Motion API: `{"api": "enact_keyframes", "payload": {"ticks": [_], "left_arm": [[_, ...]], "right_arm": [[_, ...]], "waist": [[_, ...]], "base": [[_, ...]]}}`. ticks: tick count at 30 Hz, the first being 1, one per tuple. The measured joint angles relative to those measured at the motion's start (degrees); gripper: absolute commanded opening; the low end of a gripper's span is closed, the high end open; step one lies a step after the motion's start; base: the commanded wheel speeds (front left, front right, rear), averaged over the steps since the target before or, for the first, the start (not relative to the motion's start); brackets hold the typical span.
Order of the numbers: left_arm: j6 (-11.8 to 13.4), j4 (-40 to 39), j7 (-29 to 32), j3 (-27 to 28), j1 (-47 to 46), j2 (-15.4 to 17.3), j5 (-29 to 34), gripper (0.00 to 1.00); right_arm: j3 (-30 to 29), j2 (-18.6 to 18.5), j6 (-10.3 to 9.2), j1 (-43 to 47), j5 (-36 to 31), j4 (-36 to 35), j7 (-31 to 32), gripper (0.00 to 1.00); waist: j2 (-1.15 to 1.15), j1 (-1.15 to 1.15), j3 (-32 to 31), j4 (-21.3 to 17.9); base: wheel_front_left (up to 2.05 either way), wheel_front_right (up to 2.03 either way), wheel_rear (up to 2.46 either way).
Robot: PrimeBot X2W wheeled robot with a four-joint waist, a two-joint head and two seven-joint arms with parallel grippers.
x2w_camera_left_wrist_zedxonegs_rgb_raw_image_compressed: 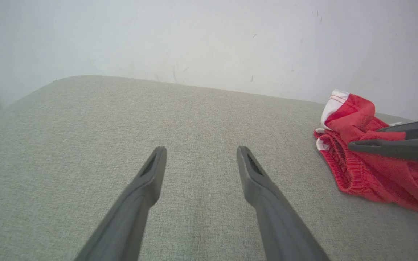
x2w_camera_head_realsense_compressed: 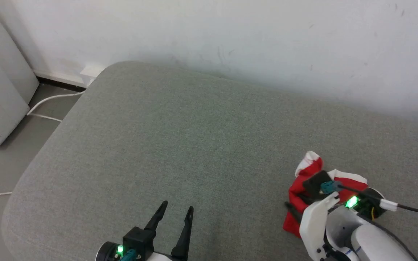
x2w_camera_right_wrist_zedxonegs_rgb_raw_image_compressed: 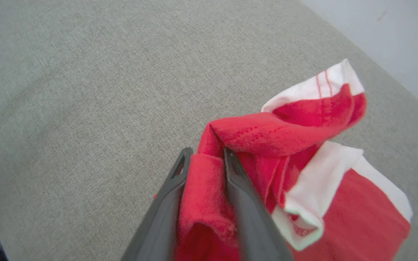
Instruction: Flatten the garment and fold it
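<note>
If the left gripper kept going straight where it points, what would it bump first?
The left gripper would likely meet the grey cushion, or, if it skims over, the white wall. Depth is unclear. The shorts lie off to its right.

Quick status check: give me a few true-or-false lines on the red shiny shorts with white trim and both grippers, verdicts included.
1. The left gripper is open and empty. True.
2. The red shiny shorts with white trim lie spread flat. False: they are bunched up.
3. Red fabric sits between the fingers of the right gripper. True.
4. The shorts lie on the left side of the grey-green fabric cushion. False: on its right side.
</note>
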Motion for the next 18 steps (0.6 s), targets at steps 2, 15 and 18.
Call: {"api": "enact_keyframes", "payload": {"ticks": [2,15,18], "left_arm": [[0.00,0.01,0.01,-0.15,-0.06,0.01,-0.03,1.00],[0.14,0.47,0.01,0.02,-0.10,0.00,-0.19,1.00],[0.14,0.33,0.00,0.57,-0.08,0.02,-0.19,1.00]], "right_arm": [[3.18,-0.86,0.00,-1.33,-0.29,1.42,-1.25,1.00],[15.01,-2.27,0.01,-7.80,4.68,7.26,-8.03,1.00],[13.37,-2.52,0.01,-9.83,5.00,6.83,-10.76,1.00]], "waist": [[0.00,0.00,0.29,0.20],[0.00,0.00,-0.72,-1.15],[0.00,0.00,-1.51,-2.38]], "base": [[0.00,0.00,0.00],[0.00,0.00,0.00],[0.00,0.00,0.00]]}}
